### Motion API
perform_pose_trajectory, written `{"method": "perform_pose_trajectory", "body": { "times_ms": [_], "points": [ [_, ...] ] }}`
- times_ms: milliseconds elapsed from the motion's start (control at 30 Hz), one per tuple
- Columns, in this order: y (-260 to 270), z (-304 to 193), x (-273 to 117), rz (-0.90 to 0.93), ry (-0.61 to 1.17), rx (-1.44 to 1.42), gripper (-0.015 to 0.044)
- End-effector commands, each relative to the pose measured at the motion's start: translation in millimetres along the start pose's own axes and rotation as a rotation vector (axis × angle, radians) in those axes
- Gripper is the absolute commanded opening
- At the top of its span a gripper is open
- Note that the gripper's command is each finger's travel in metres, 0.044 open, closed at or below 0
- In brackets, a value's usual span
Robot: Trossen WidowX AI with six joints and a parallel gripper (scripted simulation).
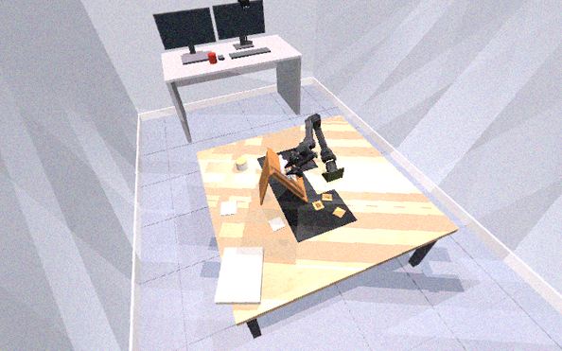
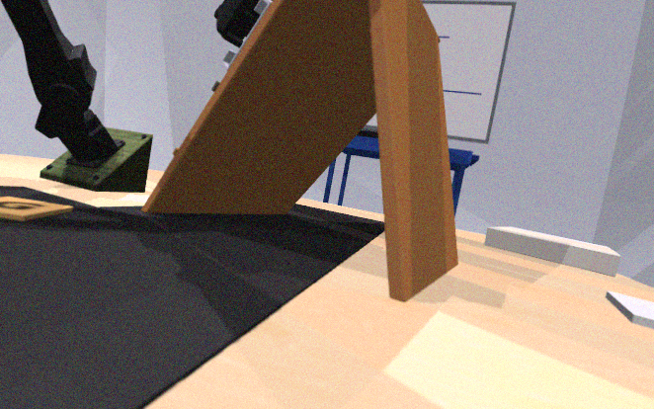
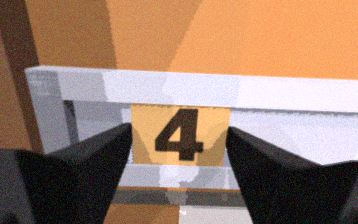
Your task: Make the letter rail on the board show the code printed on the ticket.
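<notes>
My gripper (image 1: 290, 170) (image 3: 179, 131) is shut on a yellow tile marked 4 (image 3: 192, 134), which reads upright. The tile sits between the upper and lower bars of the white rail (image 3: 150, 86), with a gap between it and the rail's left end piece. The rail is on the leaning orange-brown board (image 2: 296, 123) (image 3: 280, 35). No other tile shows in this part of the rail. Three loose tiles (image 1: 327, 197) (image 1: 318, 205) (image 1: 339, 213) lie on the black mat (image 1: 314, 225) (image 2: 148, 296); their marks are too small to read. No ticket print is readable.
The arm's green base (image 1: 333, 174) (image 2: 130, 158) stands beside the board. A small pot (image 1: 242, 164) is behind the board. Two white cards (image 1: 228, 208) (image 1: 277, 224) and a large white slab (image 1: 241, 275) lie on the wooden table (image 1: 365, 251).
</notes>
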State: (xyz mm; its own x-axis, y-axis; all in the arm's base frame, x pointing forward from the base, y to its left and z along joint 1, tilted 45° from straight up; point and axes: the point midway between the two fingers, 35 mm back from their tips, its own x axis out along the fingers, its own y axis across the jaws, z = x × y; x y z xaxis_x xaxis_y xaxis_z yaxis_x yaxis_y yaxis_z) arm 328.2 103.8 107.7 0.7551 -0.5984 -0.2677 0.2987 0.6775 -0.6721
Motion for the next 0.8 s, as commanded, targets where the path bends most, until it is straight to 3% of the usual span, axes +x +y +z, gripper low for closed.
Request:
{"method": "perform_pose_trajectory", "body": {
  "times_ms": [0,767],
  "points": [
    [2,0,0,-0.003,0.000,0.001,0.0000],
    [15,1,0,-0.003,0.000,0.002,0.0000]
  ]
}}
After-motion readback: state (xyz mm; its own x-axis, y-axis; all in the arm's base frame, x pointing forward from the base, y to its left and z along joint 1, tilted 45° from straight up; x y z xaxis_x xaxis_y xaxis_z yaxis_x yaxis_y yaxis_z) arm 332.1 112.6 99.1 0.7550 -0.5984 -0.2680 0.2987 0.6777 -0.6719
